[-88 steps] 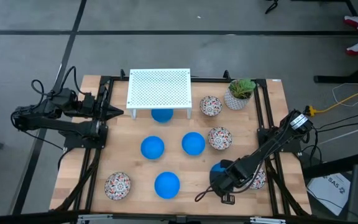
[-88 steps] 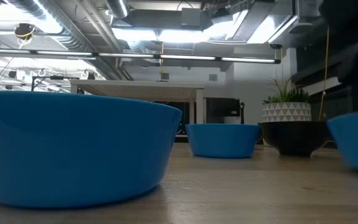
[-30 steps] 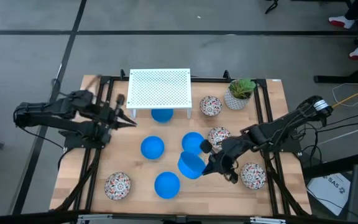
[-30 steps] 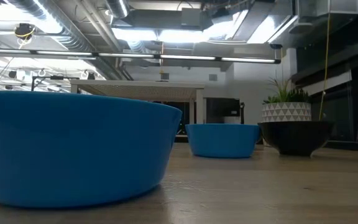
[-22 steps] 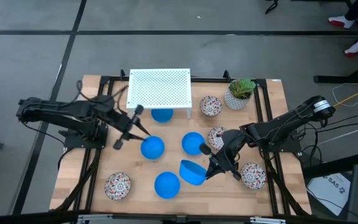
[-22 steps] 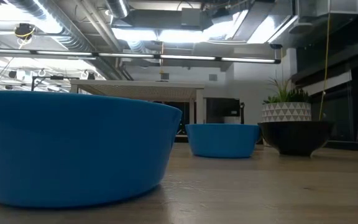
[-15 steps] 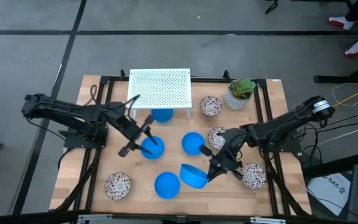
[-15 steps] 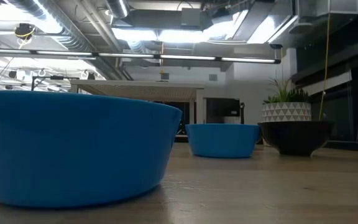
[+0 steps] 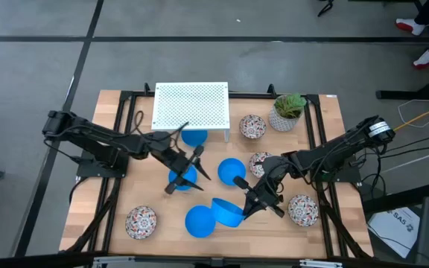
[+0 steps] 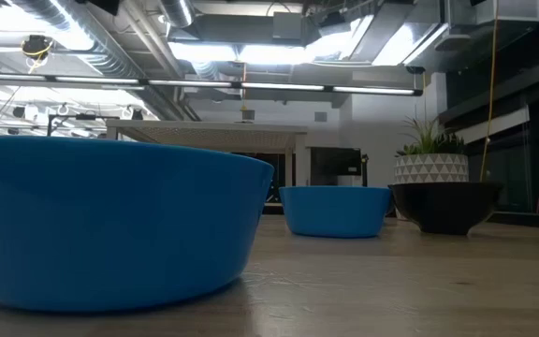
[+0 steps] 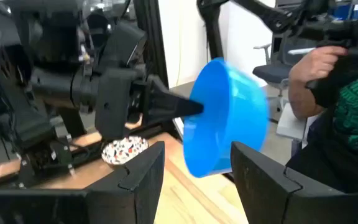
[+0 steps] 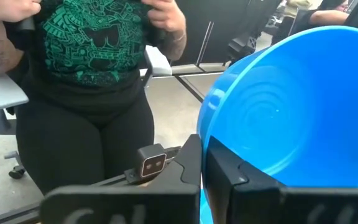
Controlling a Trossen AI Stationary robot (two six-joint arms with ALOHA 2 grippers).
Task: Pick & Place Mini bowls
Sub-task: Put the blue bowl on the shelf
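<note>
The right gripper (image 9: 246, 207) pinches the rim of 1 blue mini bowl (image 9: 228, 211), fingers clamped tight, holding it tipped on edge high above the worktop near the front edge, with another blue bowl (image 9: 199, 221) sitting below. The left gripper (image 9: 190, 167) hangs with its fingers partly open and empty over a third blue bowl (image 9: 182, 177) near the middle of the worktop. I'd say the carried bowl should be levelled before it is let go, clear of its neighbour, while the left fingers should straddle their bowl's rim squarely before they pinch, since the 2 arms work close together.
</note>
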